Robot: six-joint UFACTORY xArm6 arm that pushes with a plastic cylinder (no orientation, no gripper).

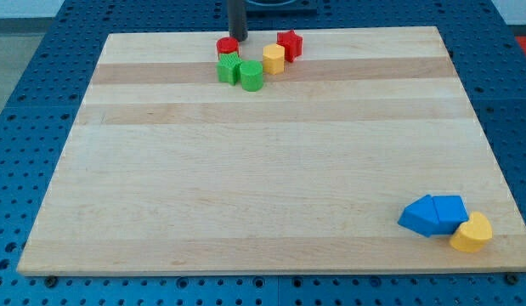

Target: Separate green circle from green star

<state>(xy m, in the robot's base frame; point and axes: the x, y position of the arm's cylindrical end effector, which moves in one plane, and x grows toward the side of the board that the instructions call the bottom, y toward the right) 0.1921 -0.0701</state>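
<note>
The green circle (252, 76) and the green star (229, 68) sit side by side and touching near the view's top, the star on the left. My tip (237, 39) stands at the board's top edge, just right of and behind a red circle (226, 46), which lies just above the green star. The tip is a short way behind both green blocks and does not touch them.
A yellow block (274, 59) and a red star (289, 44) lie right of the green circle. At the bottom right are two blue blocks (432, 214) and a yellow heart (472, 233). The wooden board (263, 170) rests on a blue perforated table.
</note>
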